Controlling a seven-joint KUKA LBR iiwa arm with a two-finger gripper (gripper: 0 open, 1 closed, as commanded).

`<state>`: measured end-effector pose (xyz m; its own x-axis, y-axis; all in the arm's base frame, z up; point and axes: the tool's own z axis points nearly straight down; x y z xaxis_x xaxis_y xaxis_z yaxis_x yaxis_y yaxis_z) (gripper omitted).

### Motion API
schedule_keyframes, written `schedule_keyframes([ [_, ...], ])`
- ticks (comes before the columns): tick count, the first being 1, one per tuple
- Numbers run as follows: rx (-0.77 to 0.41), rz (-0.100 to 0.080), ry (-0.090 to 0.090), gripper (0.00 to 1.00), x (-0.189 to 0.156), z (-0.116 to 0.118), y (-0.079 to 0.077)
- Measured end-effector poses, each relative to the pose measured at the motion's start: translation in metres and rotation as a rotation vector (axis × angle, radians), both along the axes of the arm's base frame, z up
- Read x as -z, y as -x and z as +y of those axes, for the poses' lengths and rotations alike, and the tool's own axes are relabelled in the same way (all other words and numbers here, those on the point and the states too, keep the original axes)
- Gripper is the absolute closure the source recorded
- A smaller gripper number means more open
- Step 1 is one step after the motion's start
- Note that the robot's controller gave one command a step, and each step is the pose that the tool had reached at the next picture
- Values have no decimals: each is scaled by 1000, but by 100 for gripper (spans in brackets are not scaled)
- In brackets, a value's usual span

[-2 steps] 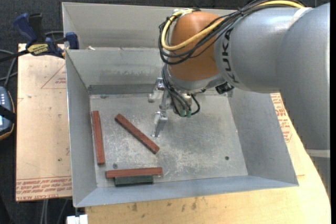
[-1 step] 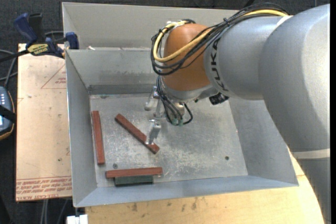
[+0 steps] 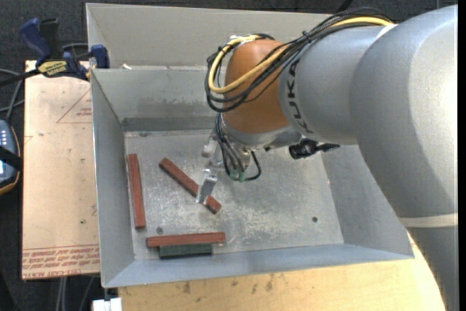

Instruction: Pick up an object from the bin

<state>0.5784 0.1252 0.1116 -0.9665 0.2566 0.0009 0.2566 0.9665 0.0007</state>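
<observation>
My gripper [image 3: 208, 191] reaches down into the middle of the bin, its metal fingers just over the right end of a slanted reddish-brown stick [image 3: 188, 183]. That stick lies diagonally on the bin floor, running from upper left to lower right. Whether the fingers touch it is not clear.
A long reddish-brown stick [image 3: 135, 191] lies along the left wall. Another reddish-brown stick [image 3: 186, 239] lies along the front wall, with a dark green stick [image 3: 186, 251] right below it. The arm with its orange cover and cables hangs over the bin's back right.
</observation>
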Motion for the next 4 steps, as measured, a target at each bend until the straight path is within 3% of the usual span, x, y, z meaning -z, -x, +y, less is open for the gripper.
schedule_keyframes([
  [1, -159, -10, 1, 0, 38, 11, -3],
  [2, 145, -21, -7, 100, 32, 15, 4],
  [4, 145, -18, -6, 100, 29, 15, 5],
])
